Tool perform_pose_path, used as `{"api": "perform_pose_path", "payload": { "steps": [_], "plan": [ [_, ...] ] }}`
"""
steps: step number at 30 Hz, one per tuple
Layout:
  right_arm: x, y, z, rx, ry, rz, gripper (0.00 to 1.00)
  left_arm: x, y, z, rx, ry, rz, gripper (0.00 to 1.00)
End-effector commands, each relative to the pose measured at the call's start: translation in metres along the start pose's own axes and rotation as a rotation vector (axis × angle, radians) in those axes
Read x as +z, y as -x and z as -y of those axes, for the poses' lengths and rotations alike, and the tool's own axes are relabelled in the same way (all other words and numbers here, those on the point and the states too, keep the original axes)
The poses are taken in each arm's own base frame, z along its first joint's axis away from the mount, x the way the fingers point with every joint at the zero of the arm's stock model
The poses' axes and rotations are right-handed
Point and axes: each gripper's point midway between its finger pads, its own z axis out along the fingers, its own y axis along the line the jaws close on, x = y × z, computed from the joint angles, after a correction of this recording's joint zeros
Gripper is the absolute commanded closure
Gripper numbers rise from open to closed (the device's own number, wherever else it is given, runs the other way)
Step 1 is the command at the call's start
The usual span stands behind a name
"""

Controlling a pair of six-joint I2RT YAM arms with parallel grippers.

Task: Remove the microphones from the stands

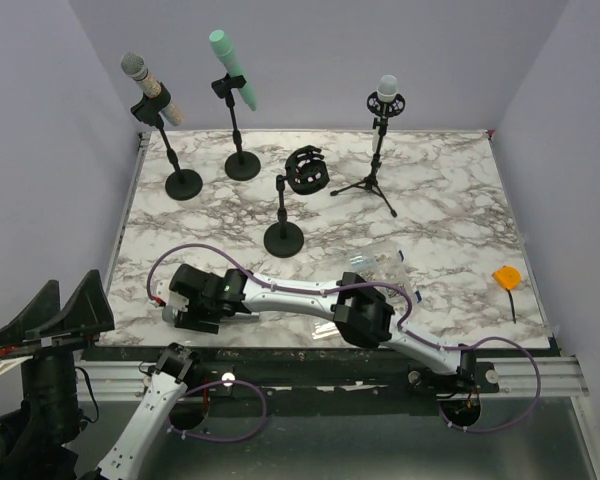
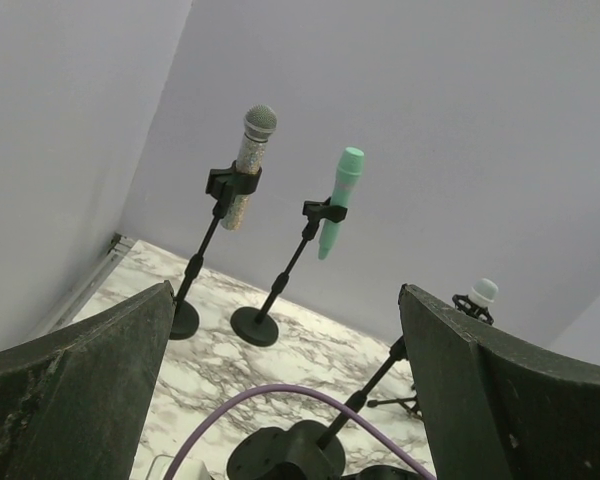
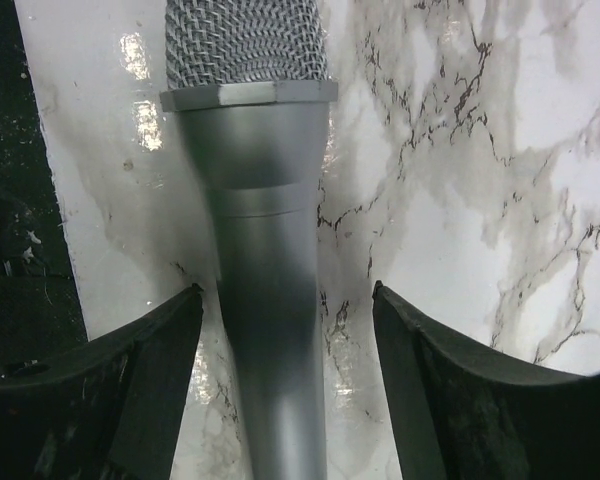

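Observation:
A silver microphone (image 3: 265, 250) with a mesh head lies on the marble table (image 3: 480, 150). The open fingers of my right gripper (image 3: 286, 290) stand on either side of its body with gaps. In the top view the right gripper (image 1: 190, 300) is low at the table's front left and hides that microphone. A black stand with a round base (image 1: 283, 238) and an empty shock mount (image 1: 307, 170) is mid-table. My left gripper (image 1: 60, 315) is open and empty off the table's front left corner; it also shows in the left wrist view (image 2: 285, 292).
Three more microphones sit on stands at the back: a glittery one (image 1: 150, 85), a mint one (image 1: 232, 68) and a small grey-tipped one on a tripod (image 1: 386, 92). A clear plastic bag (image 1: 380, 258) and an orange tool (image 1: 507, 276) lie to the right.

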Motion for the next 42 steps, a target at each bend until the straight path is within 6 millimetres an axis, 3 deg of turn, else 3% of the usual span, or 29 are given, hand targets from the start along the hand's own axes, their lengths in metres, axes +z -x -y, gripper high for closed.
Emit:
{"api": "perform_pose_path", "payload": {
  "steps": [1, 7, 10, 11, 13, 18, 21, 24, 25, 28, 32, 37, 42],
  "plan": [
    [0.02, -0.037, -0.018, -0.016, 0.062, -0.098, 0.26, 0.006, -0.009, 0.008, 0.012, -0.02, -0.046, 0.09],
    [0.01, -0.019, -0.014, 0.001, 0.049, -0.06, 0.15, 0.007, -0.012, 0.011, 0.007, -0.032, -0.06, 0.09],
    [-0.001, -0.005, -0.009, 0.01, 0.031, -0.024, 0.08, 0.007, -0.014, 0.01, 0.005, -0.031, -0.062, 0.09],
    [-0.005, -0.001, -0.007, 0.015, 0.02, -0.012, 0.01, 0.007, -0.014, 0.01, 0.005, -0.031, -0.063, 0.09],
    [-0.017, 0.013, -0.002, 0.028, -0.001, 0.023, 0.0, 0.007, -0.015, 0.011, 0.004, -0.033, -0.066, 0.09],
    [-0.066, 0.056, 0.027, 0.091, -0.111, 0.135, 0.0, 0.009, -0.018, 0.013, 0.0, -0.041, -0.074, 0.09],
    [-0.106, 0.077, 0.046, 0.157, -0.157, 0.211, 0.0, 0.01, -0.021, 0.017, -0.001, -0.057, -0.088, 0.09],
    [-0.147, 0.086, 0.061, 0.224, -0.2, 0.284, 0.0, 0.013, -0.028, 0.019, -0.004, -0.063, -0.107, 0.08],
    [-0.168, 0.092, 0.068, 0.251, -0.217, 0.327, 0.0, 0.014, -0.03, 0.021, -0.007, -0.068, -0.113, 0.08],
    [-0.211, 0.082, 0.098, 0.395, -0.281, 0.388, 0.0, 0.018, -0.04, 0.026, -0.018, -0.087, -0.144, 0.08],
    [-0.276, 0.045, 0.152, 0.64, -0.313, 0.485, 0.0, 0.026, -0.065, 0.039, -0.025, -0.13, -0.225, 0.08],
    [-0.365, 0.022, 0.159, 0.702, -0.38, 0.639, 0.0, 0.04, -0.121, 0.06, -0.051, -0.181, -0.432, 0.07],
    [-0.415, -0.018, 0.19, 0.889, -0.46, 0.721, 0.0, 0.053, -0.189, 0.09, -0.094, -0.264, -0.682, 0.07]
  ]
}}
